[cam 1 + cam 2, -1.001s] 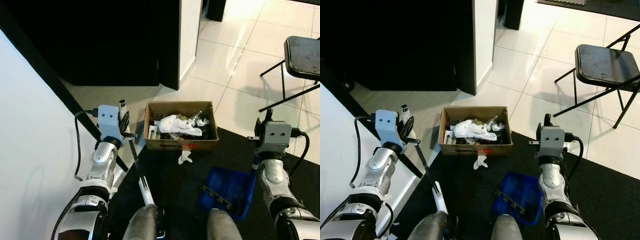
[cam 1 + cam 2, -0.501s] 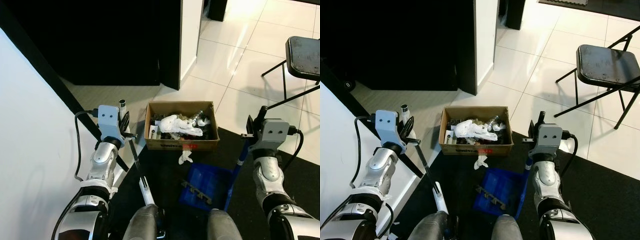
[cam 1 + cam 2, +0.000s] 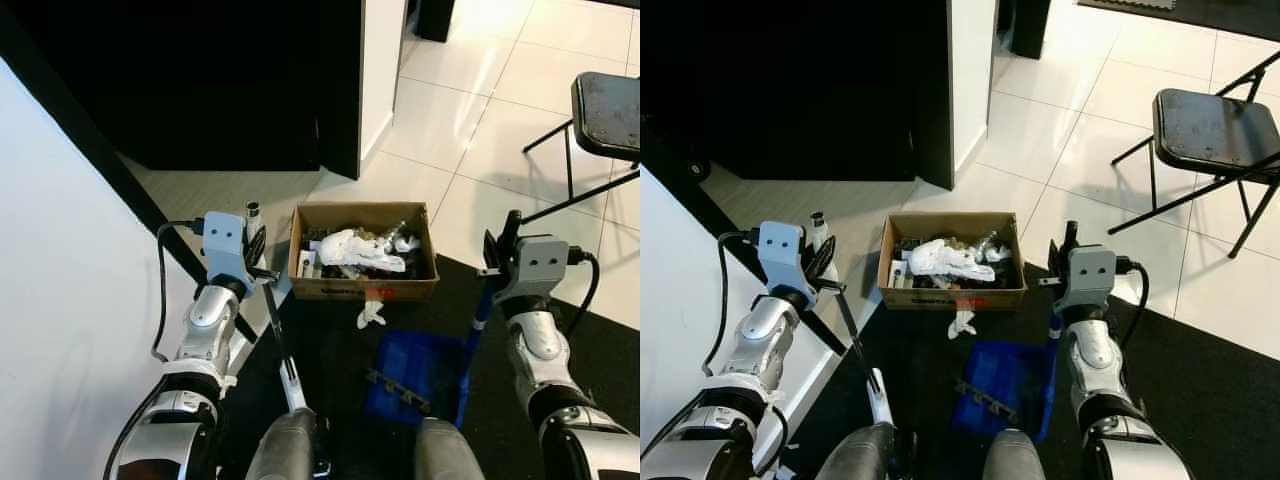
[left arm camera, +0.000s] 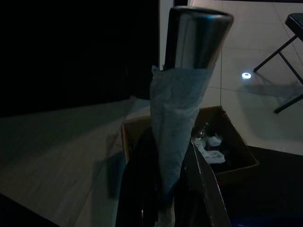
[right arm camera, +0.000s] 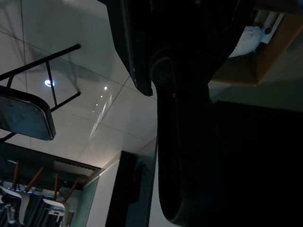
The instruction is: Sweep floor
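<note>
With crumpled paper loose beyond blue dustpan, unfinished: left gripper clamped on broom handle, right gripper on dustpan handle.

Folding chair at two o'clock cut off by the right edge, broom head hidden behind the robot's legs at six o'clock, cardboard box contents too jumbled to identify, right wrist view mostly blocked by dark fingers.

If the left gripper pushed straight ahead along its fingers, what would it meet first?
Probably the black door or panel beyond the box: the left gripper, shut on the silver broom handle, points towards it. Depth is uncertain.
</note>
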Controlling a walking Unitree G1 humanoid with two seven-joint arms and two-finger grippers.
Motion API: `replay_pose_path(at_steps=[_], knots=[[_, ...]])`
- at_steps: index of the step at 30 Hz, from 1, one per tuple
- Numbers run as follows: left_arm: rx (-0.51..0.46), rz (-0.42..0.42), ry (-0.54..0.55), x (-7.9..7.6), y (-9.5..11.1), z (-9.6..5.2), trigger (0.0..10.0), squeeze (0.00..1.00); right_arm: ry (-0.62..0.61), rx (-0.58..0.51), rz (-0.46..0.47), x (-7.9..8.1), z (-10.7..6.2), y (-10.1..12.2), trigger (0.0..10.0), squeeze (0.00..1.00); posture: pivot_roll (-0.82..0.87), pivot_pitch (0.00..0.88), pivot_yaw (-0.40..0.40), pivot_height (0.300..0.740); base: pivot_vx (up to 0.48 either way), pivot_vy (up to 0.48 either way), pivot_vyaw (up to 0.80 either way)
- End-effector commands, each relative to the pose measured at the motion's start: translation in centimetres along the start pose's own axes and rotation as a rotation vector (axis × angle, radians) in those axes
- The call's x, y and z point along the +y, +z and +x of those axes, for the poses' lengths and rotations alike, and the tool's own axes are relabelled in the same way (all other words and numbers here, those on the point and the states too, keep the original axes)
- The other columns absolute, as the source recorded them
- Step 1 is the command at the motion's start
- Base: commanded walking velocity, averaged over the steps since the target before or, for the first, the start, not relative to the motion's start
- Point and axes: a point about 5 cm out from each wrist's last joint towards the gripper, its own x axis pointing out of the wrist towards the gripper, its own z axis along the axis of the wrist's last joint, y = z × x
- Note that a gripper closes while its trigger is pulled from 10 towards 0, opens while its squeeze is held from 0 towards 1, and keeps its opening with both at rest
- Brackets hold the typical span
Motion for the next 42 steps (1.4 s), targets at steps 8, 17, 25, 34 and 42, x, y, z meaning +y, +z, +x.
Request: replay_pose_path(at_steps=[8,17,25,34,42], knots=[[0.035,-0.021,0.024,0.14,-0.71,-0.29,10.0,0.0,-0.013,0.002,0.007,-0.16,0.42,0.22,10.0,0.0,-0.01,0.006,0.051,0.74,0.0,0.0,0.0],[0.045,-0.011,0.028,0.22,-0.87,-0.4,10.0,0.0,0.04,0.028,0.006,0.39,0.36,-0.1,10.0,0.0,0.0,0.0,0.042,0.74,0.0,0.0,0.0],[0.041,-0.014,0.027,0.17,-0.82,-0.38,10.0,0.0,0.04,0.033,0.012,0.5,0.47,-0.11,10.0,0.0,0.0,0.0,0.038,0.74,0.0,0.0,0.0],[0.042,-0.017,0.039,0.08,-0.86,-0.32,10.0,0.0,0.028,0.047,0.022,0.48,0.35,-0.32,10.0,0.0,0.0,0.013,0.038,0.74,0.0,0.0,0.0],[0.031,-0.055,0.07,0.2,-0.87,-0.36,10.0,0.0,-0.005,0.055,0.048,0.41,0.03,-0.6,10.0,0.0,0.0,0.006,0.04,0.74,0.0,0.0,0.0]])
